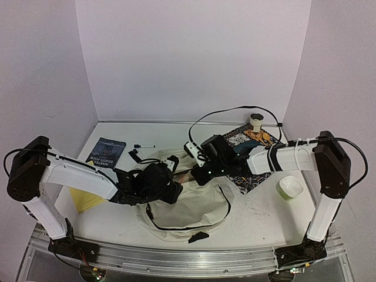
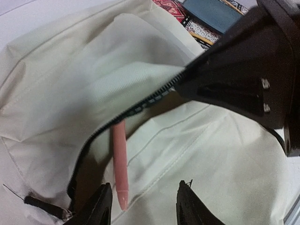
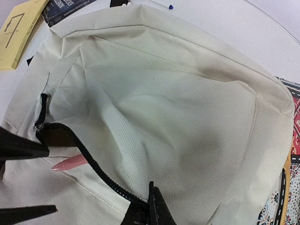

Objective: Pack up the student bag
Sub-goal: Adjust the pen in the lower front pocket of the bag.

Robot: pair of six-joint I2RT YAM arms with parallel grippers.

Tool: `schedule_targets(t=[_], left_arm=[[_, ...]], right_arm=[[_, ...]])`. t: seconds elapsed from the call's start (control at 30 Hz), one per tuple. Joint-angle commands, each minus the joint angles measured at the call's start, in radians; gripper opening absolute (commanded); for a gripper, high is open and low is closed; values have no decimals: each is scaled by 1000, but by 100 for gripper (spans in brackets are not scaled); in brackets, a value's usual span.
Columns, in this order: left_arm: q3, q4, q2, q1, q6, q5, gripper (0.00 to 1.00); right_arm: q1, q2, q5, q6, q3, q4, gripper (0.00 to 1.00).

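Observation:
The student bag (image 1: 197,212), a cream fabric backpack with black zippers, lies flat in the middle of the table. My right gripper (image 3: 150,206) is shut on the zipper edge of its upper flap and holds the opening (image 2: 93,154) up. A pink pen (image 2: 120,161) lies half inside that opening, its tip pointing out. My left gripper (image 2: 145,201) is open just in front of the pen; the pen's tip sits close to the left finger (image 2: 101,206), with nothing gripped. In the top view both grippers, left (image 1: 174,189) and right (image 1: 198,173), meet over the bag.
A dark book (image 1: 106,152) and a yellow notepad (image 1: 87,200) lie left of the bag, a marker (image 1: 144,145) behind it. A patterned mat (image 1: 254,144) with a cup sits back right. A white bowl (image 1: 291,187) is at the right.

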Motion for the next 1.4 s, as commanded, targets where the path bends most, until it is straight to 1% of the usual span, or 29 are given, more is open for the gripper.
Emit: schedule_targets(t=[0.0, 0.27, 0.4, 0.47, 0.63, 0.7, 0.77, 0.83, 0.93, 1.03, 1.1, 1.2, 1.27, 1.37], left_arm=[[0, -104, -8, -32, -95, -1, 46], [44, -150, 48, -39, -153, -15, 33], [82, -165, 104, -39, -148, -28, 22], [99, -170, 125, -39, -143, -63, 17], [166, -174, 174, -38, -112, -178, 11], [204, -180, 191, -35, -101, -248, 8], [233, -183, 204, -22, -95, -297, 3], [260, -182, 217, -2, -95, -322, 0], [299, -181, 245, 19, -90, -356, 0], [325, -182, 271, 30, -91, -376, 5], [328, -184, 283, 36, -102, -376, 7], [305, -194, 277, 39, -127, -362, 9], [283, -194, 247, 39, -136, -321, 13], [262, -195, 198, 29, -131, -228, 25]], right_arm=[[6, 9, -1, 8, 44, -7, 5], [5, 7, -4, 10, 41, -8, 5], [4, 5, -5, 10, 39, -10, 5], [5, 4, -5, 11, 39, -10, 5], [6, 4, -16, 16, 39, -10, 5], [6, 1, -20, 16, 37, -10, 5], [5, -5, -20, 16, 32, -11, 5], [5, -11, -20, 16, 26, -11, 5], [5, -19, -20, 16, 17, -11, 5], [6, -26, -20, 16, 13, -11, 5], [4, -29, -20, 16, 12, -11, 5], [6, -29, -20, 14, 12, -11, 5], [6, -28, -31, 15, 11, -11, 5], [6, -25, -46, 14, 11, -11, 5]])
